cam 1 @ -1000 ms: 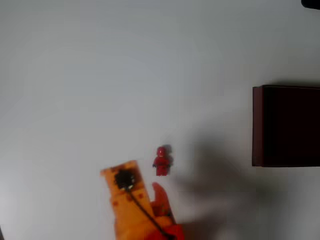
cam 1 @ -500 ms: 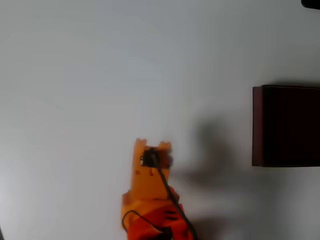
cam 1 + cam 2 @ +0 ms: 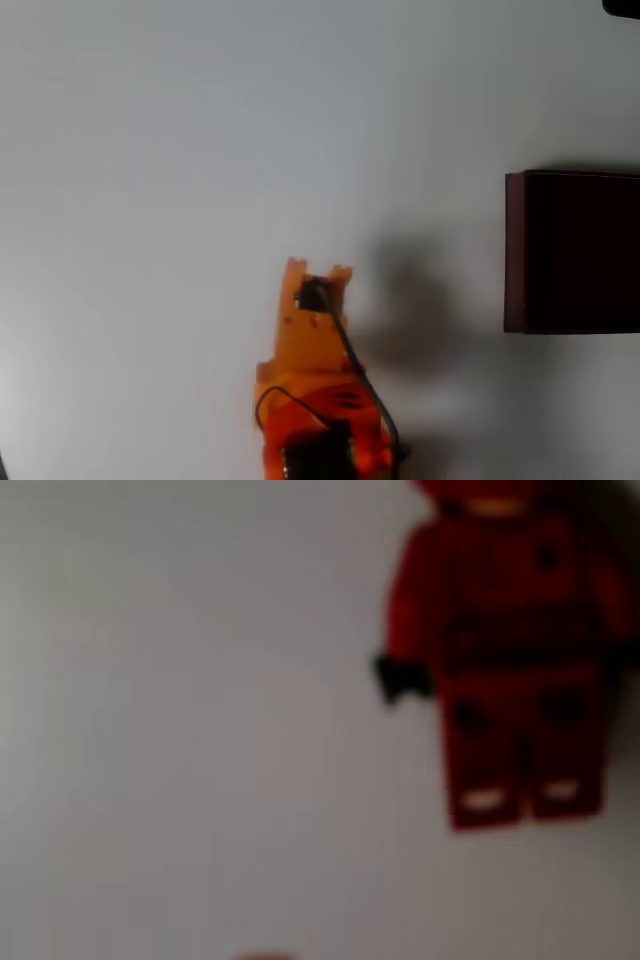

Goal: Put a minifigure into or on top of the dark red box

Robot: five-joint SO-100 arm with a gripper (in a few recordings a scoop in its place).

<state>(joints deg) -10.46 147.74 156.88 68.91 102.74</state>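
The minifigure [image 3: 505, 670] lies flat on the white table, blurred and close in the upper right of the wrist view, all red with a small dark hand, and nothing grips it. In the overhead view my orange gripper [image 3: 318, 283] hangs right over it and hides it. No finger closes in the wrist view; just an orange sliver of a fingertip [image 3: 262, 956] peeks in at the bottom edge, so the gripper looks open. The dark red box [image 3: 514, 250] stands at the right edge, well to the right of the gripper, its inside nearly black.
The white table [image 3: 200, 150] spreads bare to the left and behind the gripper. The arm's shadow falls between the gripper and the box. A dark object [image 3: 622, 7] sits at the top right corner.
The arm has swung right and forward from beside the minifigure to directly above it, covering it in the overhead view. The box has not moved.
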